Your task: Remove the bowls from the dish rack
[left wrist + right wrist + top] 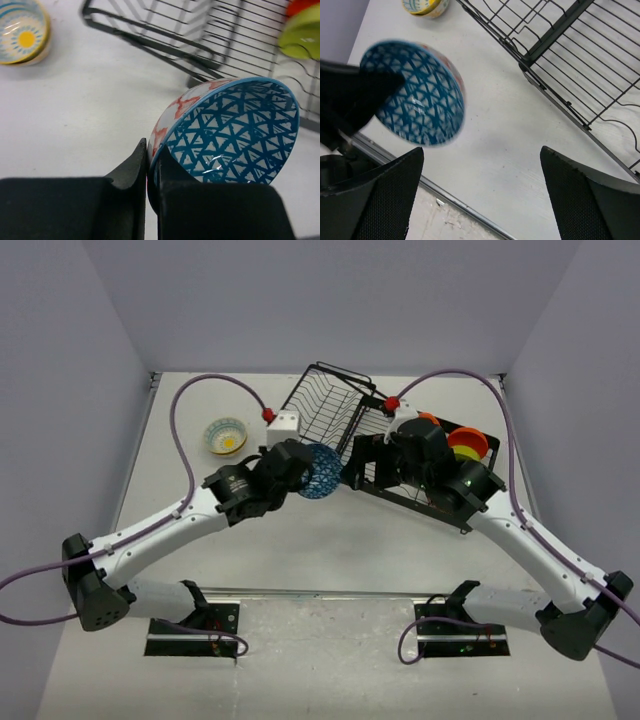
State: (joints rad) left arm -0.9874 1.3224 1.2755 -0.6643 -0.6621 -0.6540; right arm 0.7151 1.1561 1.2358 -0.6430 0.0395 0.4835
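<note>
My left gripper (303,475) is shut on the rim of the blue patterned bowl (321,472) and holds it tilted above the table, just left of the black wire dish rack (335,405). In the left wrist view the fingers (137,170) pinch the bowl's wall (230,130). My right gripper (354,466) is open and empty beside the bowl, over the rack's near edge. In the right wrist view the bowl (415,92) is left of the open gripper (482,165). An orange bowl (468,442) and a lime green bowl (302,35) stand in the rack's right section.
The white floral bowl with a yellow centre (225,436) sits on the table at the far left, and shows in the left wrist view (22,32). A metal strip (330,592) runs along the table's near edge. Grey walls close in three sides.
</note>
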